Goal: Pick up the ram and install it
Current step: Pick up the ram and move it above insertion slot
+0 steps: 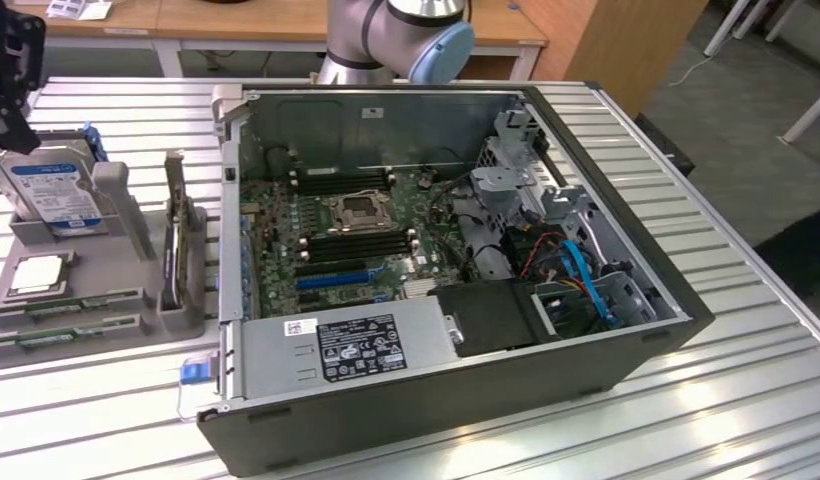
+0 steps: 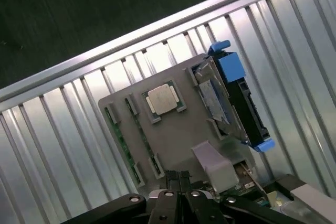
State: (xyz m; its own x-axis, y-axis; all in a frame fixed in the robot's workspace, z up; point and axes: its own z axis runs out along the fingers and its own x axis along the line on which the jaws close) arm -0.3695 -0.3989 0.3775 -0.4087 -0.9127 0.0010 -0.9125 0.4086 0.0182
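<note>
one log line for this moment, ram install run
gripper: shut, empty | where: above gray holder | ram: lying in holder, untouched | computer case: open

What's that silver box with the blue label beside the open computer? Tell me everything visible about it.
The hard drive is a flat silver, metal-looking box with a blue-and-white label on its face. It stands on edge, leaning back, in a slot of the grey holder, at the exterior view's left of the computer case. Only the holder seems to touch it.
</note>
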